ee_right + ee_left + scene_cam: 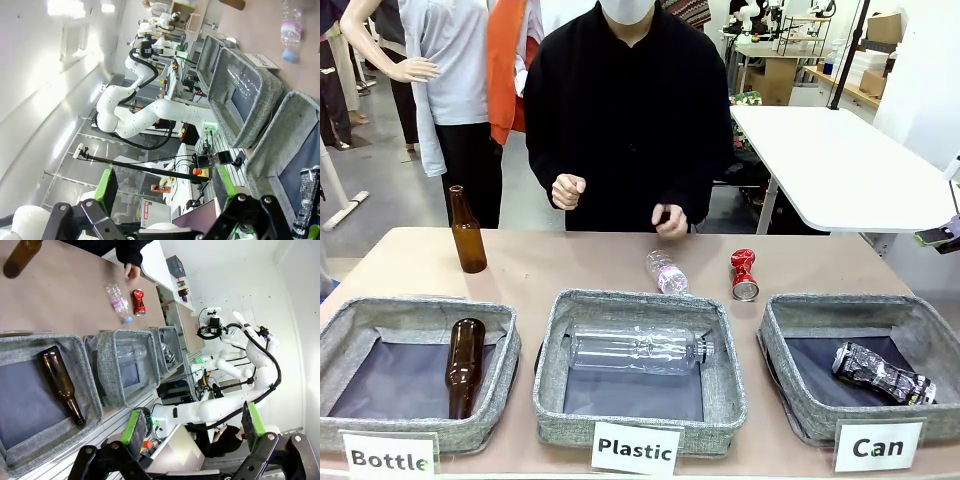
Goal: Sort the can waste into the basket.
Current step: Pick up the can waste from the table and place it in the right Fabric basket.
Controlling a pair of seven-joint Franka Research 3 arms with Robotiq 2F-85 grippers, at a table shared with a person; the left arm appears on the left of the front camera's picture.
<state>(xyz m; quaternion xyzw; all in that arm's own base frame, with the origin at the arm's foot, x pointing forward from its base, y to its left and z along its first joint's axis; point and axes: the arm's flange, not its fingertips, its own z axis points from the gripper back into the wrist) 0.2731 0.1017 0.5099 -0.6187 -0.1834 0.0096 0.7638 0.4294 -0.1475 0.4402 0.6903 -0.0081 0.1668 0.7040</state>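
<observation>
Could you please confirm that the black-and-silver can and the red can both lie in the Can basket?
Not quite: the front view shows the red can on the table, beyond the Can basket. The black-and-silver can does lie in that basket.

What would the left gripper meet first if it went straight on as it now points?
Likely the right arm's white forearm, seen straight ahead of the left gripper; depth is unclear, so it might pass clear.
</observation>
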